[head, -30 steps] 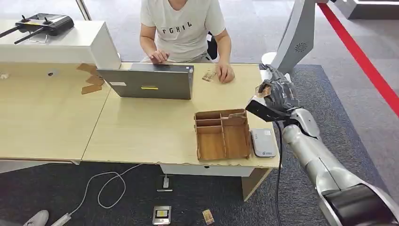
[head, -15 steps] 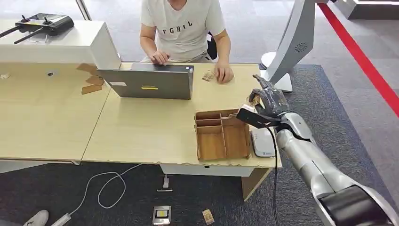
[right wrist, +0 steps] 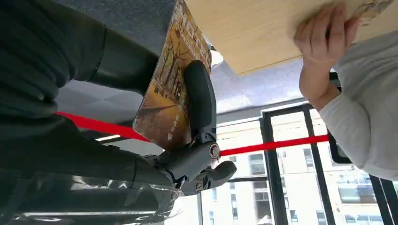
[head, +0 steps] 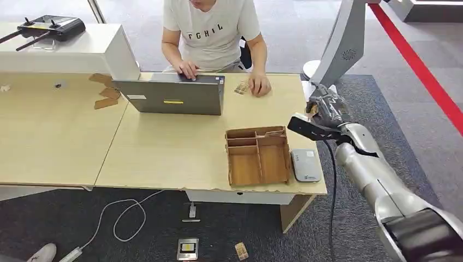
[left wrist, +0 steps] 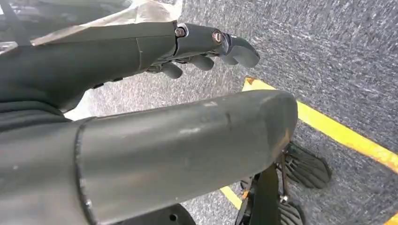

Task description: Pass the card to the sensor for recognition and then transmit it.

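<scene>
My dark right hand (head: 326, 109) grips the glossy card printed with golden autumn trees (right wrist: 171, 89), one finger (right wrist: 199, 101) pressed across its face, just off the pale wooden table's (head: 164, 147) far right edge, beyond the flat grey sensor pad (head: 306, 165). My left hand (left wrist: 206, 47) hangs empty over carpet, fingers loosely apart.

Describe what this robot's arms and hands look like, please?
The right arm is shiny silver, built of rounded sections, with a black cable running alongside it. The right hand is dark grey under a clear plastic wrap. The left hand is likewise dark grey, with a thick thumb.
</scene>
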You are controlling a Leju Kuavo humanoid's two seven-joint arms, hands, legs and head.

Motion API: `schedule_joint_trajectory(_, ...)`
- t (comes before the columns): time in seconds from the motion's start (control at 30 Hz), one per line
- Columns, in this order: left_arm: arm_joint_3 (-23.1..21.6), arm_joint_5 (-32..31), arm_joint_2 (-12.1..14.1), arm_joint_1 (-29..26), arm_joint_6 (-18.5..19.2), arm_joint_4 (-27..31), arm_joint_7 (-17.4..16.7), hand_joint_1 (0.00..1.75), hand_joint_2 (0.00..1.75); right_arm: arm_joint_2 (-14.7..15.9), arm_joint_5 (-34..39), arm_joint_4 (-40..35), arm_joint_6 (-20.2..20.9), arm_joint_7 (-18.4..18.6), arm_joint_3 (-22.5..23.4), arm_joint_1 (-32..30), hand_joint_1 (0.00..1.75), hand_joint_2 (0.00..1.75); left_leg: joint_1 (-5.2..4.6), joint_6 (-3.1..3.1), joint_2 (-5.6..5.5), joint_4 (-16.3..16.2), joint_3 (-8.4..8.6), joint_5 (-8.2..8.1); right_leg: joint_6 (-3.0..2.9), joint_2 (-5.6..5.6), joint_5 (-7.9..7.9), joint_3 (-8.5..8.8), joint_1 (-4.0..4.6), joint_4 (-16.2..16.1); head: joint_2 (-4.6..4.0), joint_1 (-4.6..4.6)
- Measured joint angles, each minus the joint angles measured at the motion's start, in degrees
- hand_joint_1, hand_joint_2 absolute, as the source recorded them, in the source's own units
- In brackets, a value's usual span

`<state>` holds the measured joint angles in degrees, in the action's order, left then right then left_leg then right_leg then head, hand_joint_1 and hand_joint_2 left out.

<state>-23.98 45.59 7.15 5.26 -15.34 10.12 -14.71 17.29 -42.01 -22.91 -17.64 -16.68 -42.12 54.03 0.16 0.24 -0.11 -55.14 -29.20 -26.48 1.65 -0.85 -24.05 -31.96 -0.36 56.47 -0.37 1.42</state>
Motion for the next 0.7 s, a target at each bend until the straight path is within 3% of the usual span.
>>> schedule_joint_trajectory(0.1, 0.0, 0.2, 0.0, 0.0, 0.1, 0.0, -0.2, 0.0, 0.0, 0.6, -1.3, 0.6, 1.8, 0.3, -0.1, 1.0, 1.75, 1.75, 0.0, 0.0, 0.0, 0.0, 0.0, 0.0, 0.0, 0.0, 0.0, -0.01, 0.0, 0.0, 0.0, 0.0)
schedule_joint_trajectory(0.7, 0.0, 0.7, 0.0, 0.0, 0.1, 0.0, -0.5, 0.0, 0.0, 2.4, -1.3, 2.5, 3.0, 2.3, -1.3, -1.2, 1.75, 1.75, 0.01, 0.0, -0.01, 0.0, -0.05, 0.0, 0.0, 0.0, 0.0, -0.05, 0.0, 0.0, 0.0, 0.0)
